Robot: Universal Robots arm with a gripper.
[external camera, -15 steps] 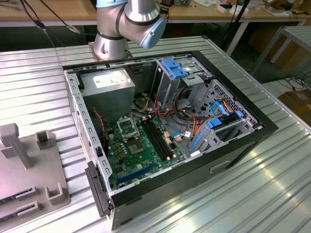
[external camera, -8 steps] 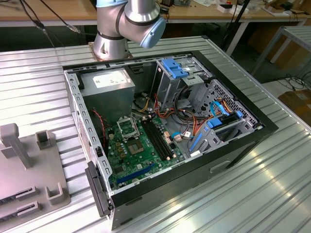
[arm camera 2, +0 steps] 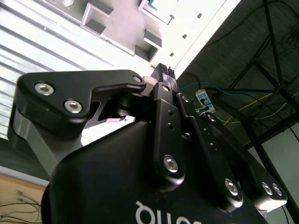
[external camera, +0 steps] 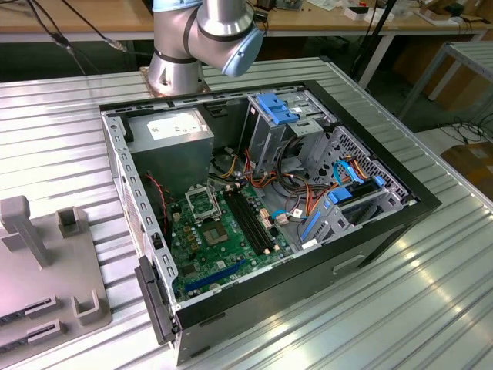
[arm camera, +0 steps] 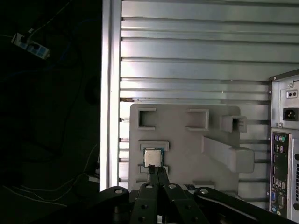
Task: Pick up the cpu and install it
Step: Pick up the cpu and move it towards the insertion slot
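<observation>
Since my fingertips meet with no gap between them in both wrist views, I take my gripper [arm camera: 156, 171] to be closed, and closed on nothing: in the second wrist view the black pads [arm camera 2: 162, 71] press together with only air around them. Just beyond the tips in the first wrist view lies the cpu [arm camera: 151, 157], a small silver-grey square seated flat between two low brackets of the grey fixture plate [arm camera: 187, 140]. The tips overlap its near edge in that picture, yet the plate looks well below me, so I judge that I hover above the chip rather than touch it. Around the plate runs the ribbed aluminium table [arm camera: 187, 56], and beside the plate stands the computer case [arm camera: 284, 154], its back panel of ports turned my way. In the exterior view the same fixture plate [external camera: 46, 285] sits at the lower left of the frame, my arm [external camera: 204, 38] rises at the upper middle, and the open computer case [external camera: 308, 289] takes the centre. Inside it the green motherboard [external camera: 223, 247] lies bare, with the silver socket frame [external camera: 202, 204] near the grey power supply [external camera: 173, 139]; the socket looks empty to me, though it is small in the frame. By my reckoning the job is at its very start: the chip is not yet grasped, nothing is lifted, and the carry to the case and the seating in the socket are all left to do.
</observation>
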